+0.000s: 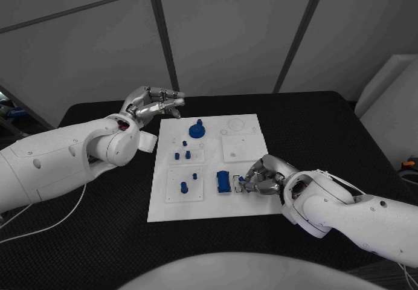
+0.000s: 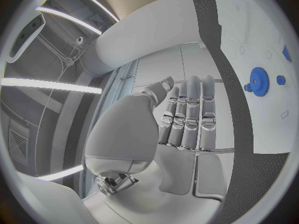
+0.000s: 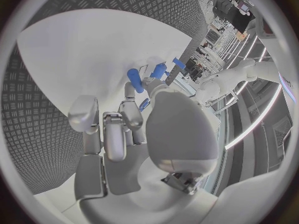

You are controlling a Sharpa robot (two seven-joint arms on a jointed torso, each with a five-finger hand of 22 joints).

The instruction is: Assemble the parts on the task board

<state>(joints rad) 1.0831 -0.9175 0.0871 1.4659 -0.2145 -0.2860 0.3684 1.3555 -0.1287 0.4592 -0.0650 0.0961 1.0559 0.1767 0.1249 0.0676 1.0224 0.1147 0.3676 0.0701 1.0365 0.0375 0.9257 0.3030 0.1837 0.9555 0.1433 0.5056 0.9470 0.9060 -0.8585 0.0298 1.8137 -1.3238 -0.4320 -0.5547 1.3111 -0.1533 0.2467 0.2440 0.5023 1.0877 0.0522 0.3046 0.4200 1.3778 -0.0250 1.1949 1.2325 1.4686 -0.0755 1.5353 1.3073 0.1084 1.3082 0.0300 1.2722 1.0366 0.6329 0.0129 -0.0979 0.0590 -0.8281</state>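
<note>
White task board [image 1: 252, 205], blue parts [image 1: 197, 130] standing in its recesses.

task board [image 1: 207, 205]: 1 | blue gear [image 1: 197, 130]: 1 | small blue pegs [image 1: 181, 155]: about 5 | hands: 2

The task board [image 1: 248, 208] is looking like smooth white plastic, its blue parts [image 1: 224, 181] matt. The black table [image 1: 104, 241] is showing a rough, textured surface.

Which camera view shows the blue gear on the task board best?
The head view: the blue gear sits whole on the task board. The left wrist view shows it at the edge, distorted. The right wrist view gives nothing recognisable of it.
</note>
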